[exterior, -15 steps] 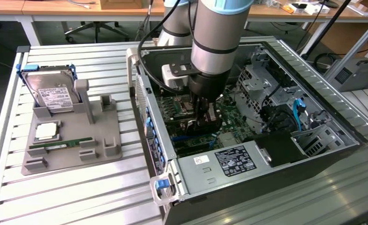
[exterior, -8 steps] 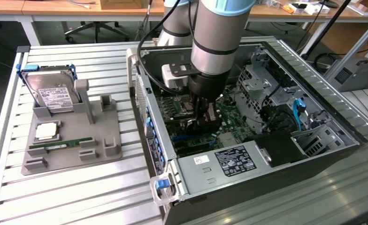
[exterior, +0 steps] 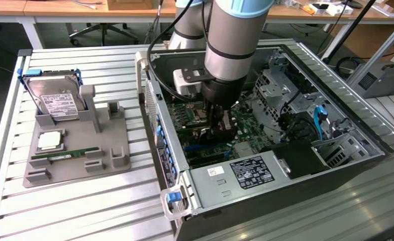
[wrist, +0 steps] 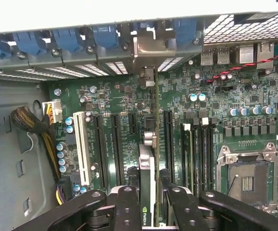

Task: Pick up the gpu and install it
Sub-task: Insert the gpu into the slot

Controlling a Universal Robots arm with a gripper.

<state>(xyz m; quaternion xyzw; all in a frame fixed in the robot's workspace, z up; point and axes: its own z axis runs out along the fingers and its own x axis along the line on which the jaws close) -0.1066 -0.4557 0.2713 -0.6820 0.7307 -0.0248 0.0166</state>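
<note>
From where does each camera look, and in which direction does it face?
Exterior view: it sits off the arm, high above the slatted table, and looks down into the open computer case; the arm reaches into the case.
Wrist view: it sits on the wrist and looks straight down at the green motherboard; the black fingers of the tool hold the card on edge.
Shared: both show the motherboard and the processor socket.
</note>
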